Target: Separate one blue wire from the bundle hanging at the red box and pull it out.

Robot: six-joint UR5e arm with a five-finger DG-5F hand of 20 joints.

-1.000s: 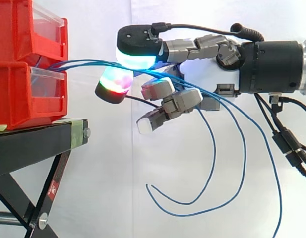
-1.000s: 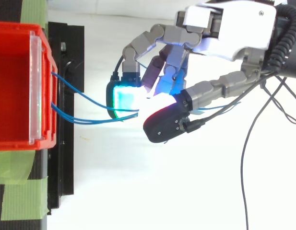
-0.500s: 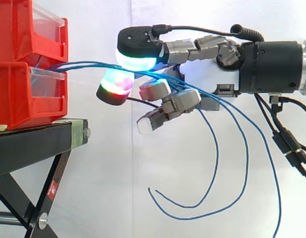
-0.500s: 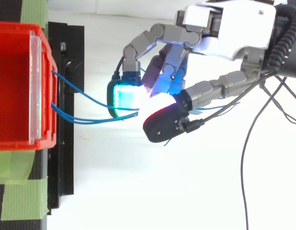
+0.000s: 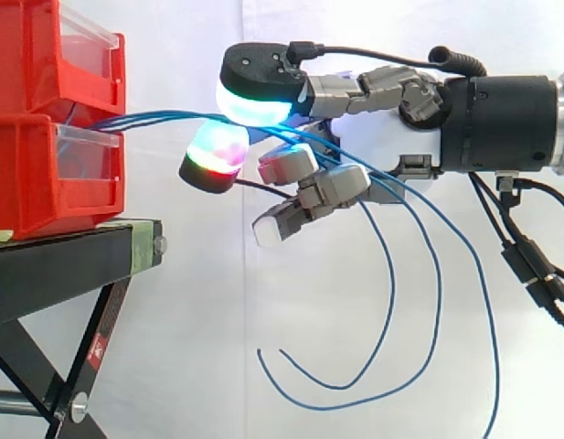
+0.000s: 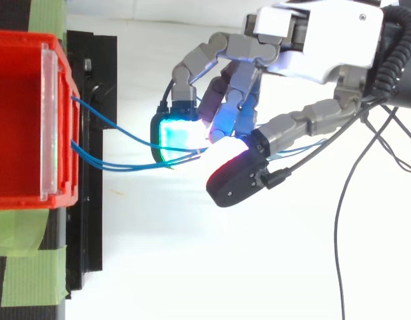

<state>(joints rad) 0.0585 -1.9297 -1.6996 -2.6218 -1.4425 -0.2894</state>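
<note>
Presently, the blue wires [image 5: 154, 116] left the front of the red box [image 5: 53, 174] at the seam between its upper and lower bins. They ran almost level away from the box into the hand [image 5: 391, 137]. From above, the strands [image 6: 105, 123] left the box front at separate points and drew together towards the hand. The hand [image 6: 325, 40] stood near the box front, clear of it, with its fingers curled. Two glowing fingertips [image 5: 254, 102], one cyan-green above and one red-green below, lay on either side of the strands. The wires passed between them, over the curled lower fingers and out past the palm, so the hand had them gathered in its curl. Whether one strand was parted from the others could not be determined. Beneath the hand, the loose ends hung in long loops, reaching lower than the box's base. The box rested on a black stand [image 5: 71, 256].
</note>
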